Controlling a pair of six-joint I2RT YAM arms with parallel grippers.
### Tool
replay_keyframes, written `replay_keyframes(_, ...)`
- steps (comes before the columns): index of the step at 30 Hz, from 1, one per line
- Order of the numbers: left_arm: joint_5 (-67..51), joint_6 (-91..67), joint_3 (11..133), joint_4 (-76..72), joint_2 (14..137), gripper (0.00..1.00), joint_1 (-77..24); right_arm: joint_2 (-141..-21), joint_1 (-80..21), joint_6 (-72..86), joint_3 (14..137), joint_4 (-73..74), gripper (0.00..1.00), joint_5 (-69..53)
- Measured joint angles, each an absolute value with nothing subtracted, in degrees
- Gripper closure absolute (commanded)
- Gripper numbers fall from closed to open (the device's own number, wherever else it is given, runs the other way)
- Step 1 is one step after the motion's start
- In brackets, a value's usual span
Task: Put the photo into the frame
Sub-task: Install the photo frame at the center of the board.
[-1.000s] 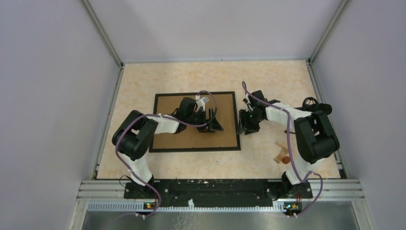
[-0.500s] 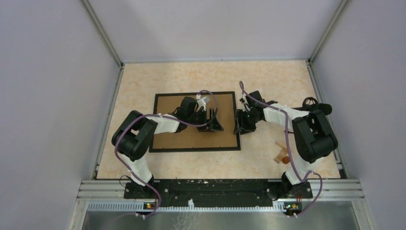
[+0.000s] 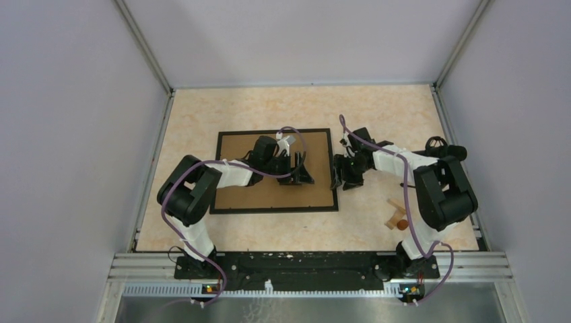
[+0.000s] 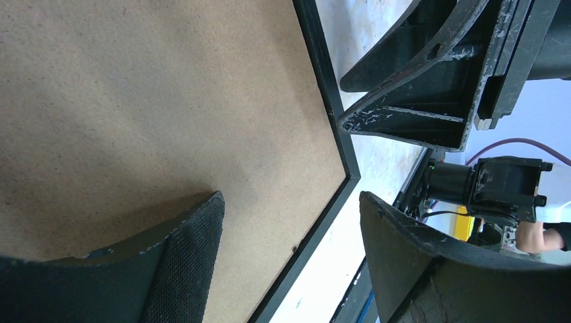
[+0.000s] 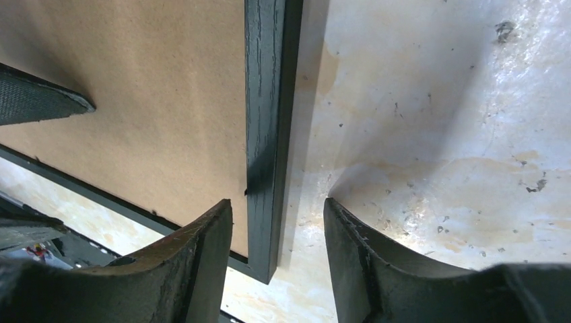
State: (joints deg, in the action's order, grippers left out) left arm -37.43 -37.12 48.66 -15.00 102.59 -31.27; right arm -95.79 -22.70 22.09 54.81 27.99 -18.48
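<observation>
While both pairs of fingers stand spread, neither pair pinches anything. The fingers (image 4: pixel 192 249) of the left gripper (image 4: pixel 289 202) are held wide apart, with the textured pads facing each other across an open gap. They hang low over the brown backing board (image 4: pixel 148 108), close to its right border.

The fingers (image 5: pixel 202 262) of the right gripper (image 5: pixel 277 203) are parted less widely. They straddle the black right border of the frame (image 5: pixel 269 101), one finger over the board and the other over the bare table (image 5: pixel 438 134). I cannot tell whether they touch the border.

Seen from overhead, the frame lies flat, left of centre on the marbled table, with its backing board facing up. The left arm (image 3: pixel 225 171) reaches across it from the left. The right arm (image 3: pixel 404 160) comes in from the right, so the two grippers stand near each other. Small wooden pieces (image 3: pixel 392 214) and an orange ball (image 3: pixel 402 225) lie beside the right arm, well apart from the frame.
</observation>
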Motion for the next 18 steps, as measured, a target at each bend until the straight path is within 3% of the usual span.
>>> replay_keyframes(6,-37.4,-37.1,48.6,-15.0,102.6,0.20,-31.3,-95.6,-21.9,20.3,54.8,29.9,0.55,-17.7)
replay_keyframes(18,-37.5,-37.1,48.6,-15.0,102.6,0.20,-31.3,-96.2,-21.7,19.6,54.9,29.4,0.57,-18.1)
